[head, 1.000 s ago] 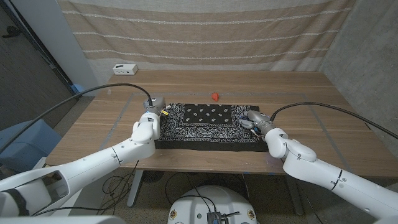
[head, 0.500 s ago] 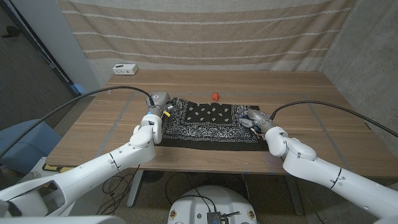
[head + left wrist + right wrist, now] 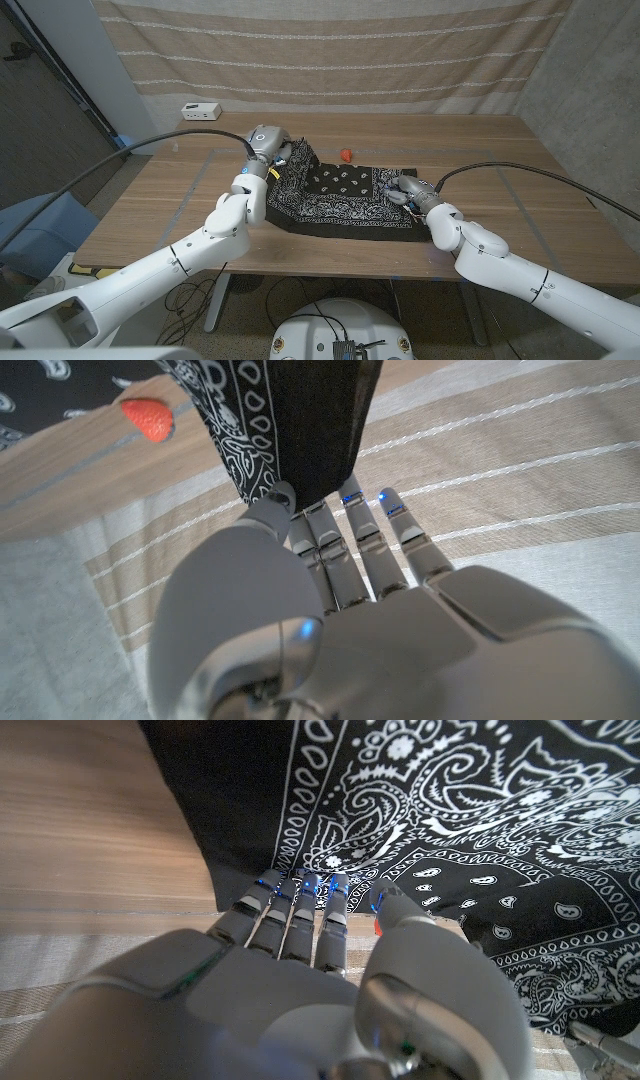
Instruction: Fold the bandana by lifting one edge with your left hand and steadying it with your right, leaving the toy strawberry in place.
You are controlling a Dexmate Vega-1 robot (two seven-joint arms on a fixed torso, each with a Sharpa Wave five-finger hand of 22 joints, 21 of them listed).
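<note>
Two hands on bandana (image 3: pixel 345 195): my left hand (image 3: pixel 268 143) pinches its raised left edge, my right hand (image 3: pixel 412 190) presses its right edge to surface (image 3: pixel 500 170). Strawberry (image 3: pixel 346 155) just beyond.

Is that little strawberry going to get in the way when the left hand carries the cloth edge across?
Probably not. The toy strawberry sits on bare wood just beyond the bandana, apart from it. The left hand holds the lifted edge; nothing visible stands between it and the right hand.
</note>
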